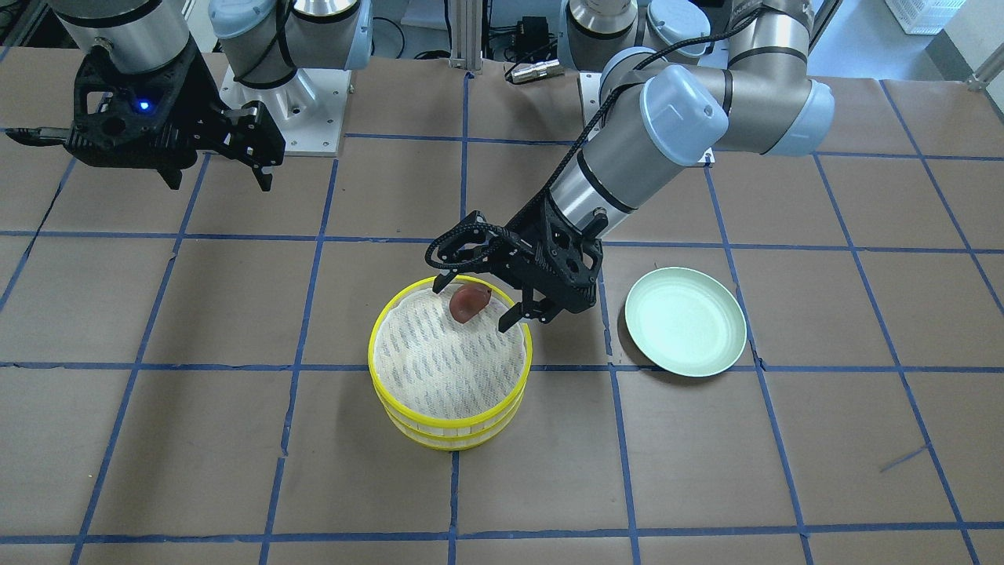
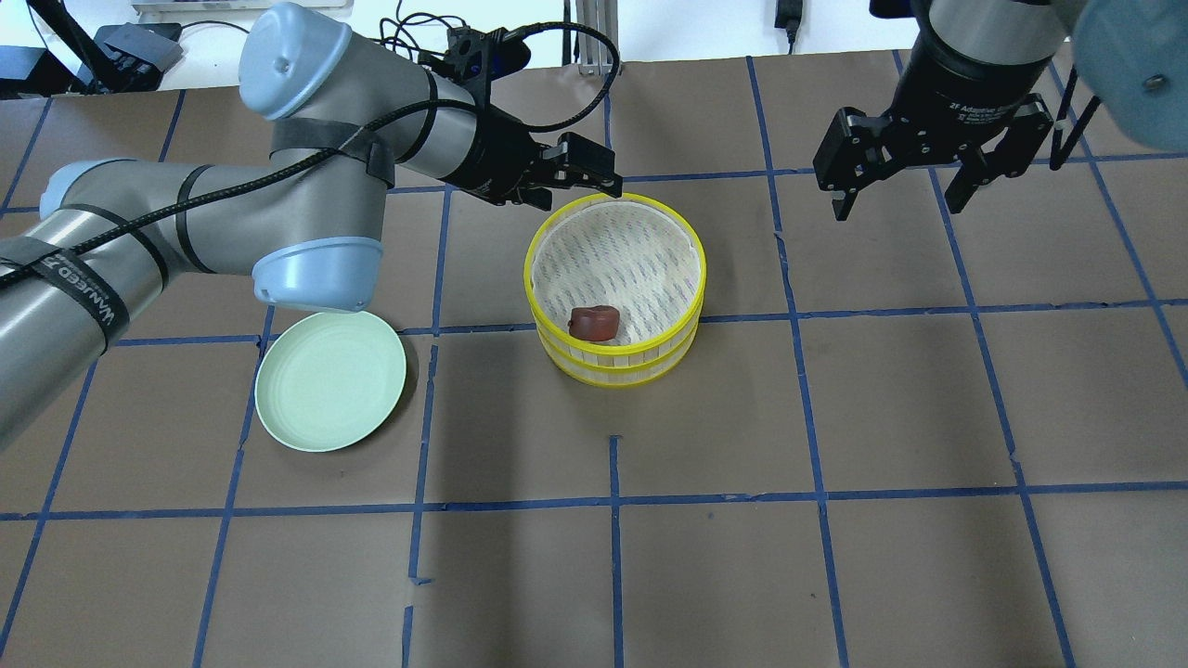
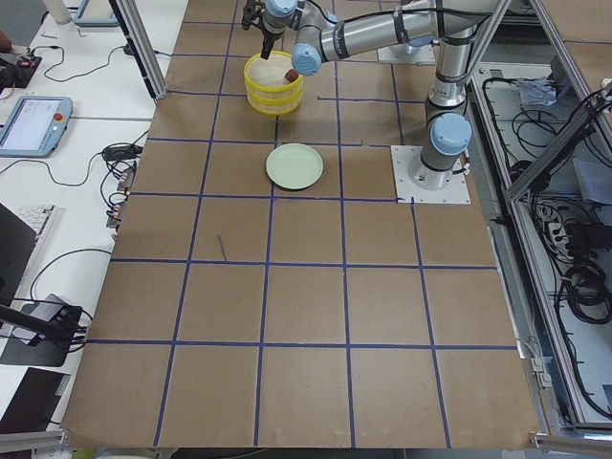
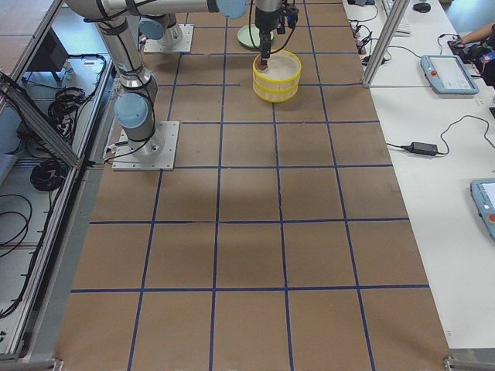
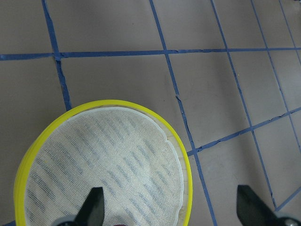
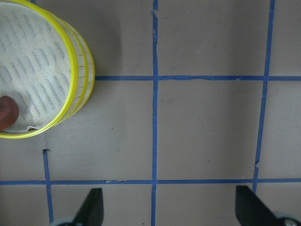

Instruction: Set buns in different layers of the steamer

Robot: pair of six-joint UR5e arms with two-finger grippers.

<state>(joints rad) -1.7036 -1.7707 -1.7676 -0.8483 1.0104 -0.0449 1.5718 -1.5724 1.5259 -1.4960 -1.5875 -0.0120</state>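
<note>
The two-tier steamer stands stacked mid-table, yellow rims and white liner; it also shows in the overhead view. The reddish-brown bun lies on the top layer's liner, at the edge nearest the robot. The white bun is not in view. My left gripper is open and empty, raised above that side of the steamer with the bun below its jaws; the left wrist view shows the top layer between the open fingertips. My right gripper is open and empty, well off to the steamer's side.
An empty pale green plate lies on the table on the robot's left of the steamer, under the left arm's elbow. Brown table covering with blue tape grid all around. The right wrist view shows the steamer and the bun at its left edge.
</note>
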